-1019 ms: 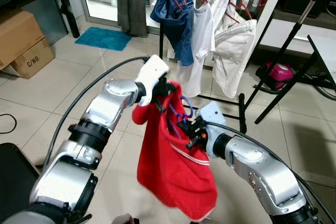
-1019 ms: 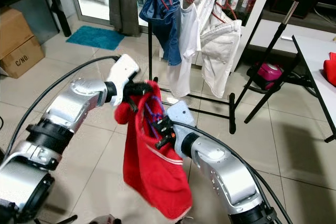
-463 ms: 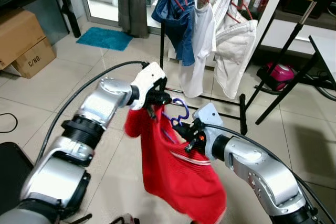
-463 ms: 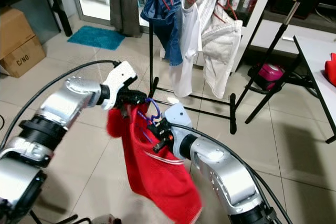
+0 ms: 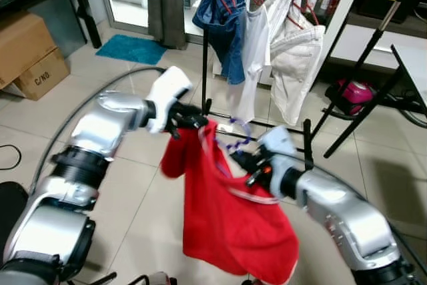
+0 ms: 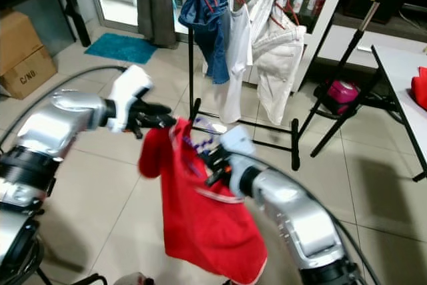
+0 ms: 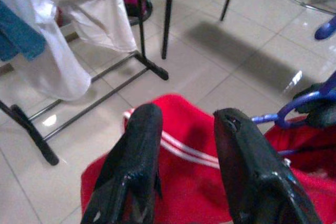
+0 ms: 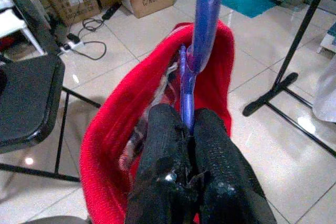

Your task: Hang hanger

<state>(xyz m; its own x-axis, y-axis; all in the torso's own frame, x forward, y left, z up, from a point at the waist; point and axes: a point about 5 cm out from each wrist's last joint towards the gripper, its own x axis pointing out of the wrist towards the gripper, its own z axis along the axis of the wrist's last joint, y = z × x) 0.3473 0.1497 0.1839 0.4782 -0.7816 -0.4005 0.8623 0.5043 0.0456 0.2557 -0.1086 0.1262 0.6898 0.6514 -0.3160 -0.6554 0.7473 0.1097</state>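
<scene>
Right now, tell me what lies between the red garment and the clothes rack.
In the left eye view, only bare tiled floor separates the red garment from the clothes rack; its black base bars run just behind the purple hanger.

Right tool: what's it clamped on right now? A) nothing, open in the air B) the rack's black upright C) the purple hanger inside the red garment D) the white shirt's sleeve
C: in the right wrist view the right tool has its fingers shut on the purple hanger, with the red garment draped around it.
</scene>
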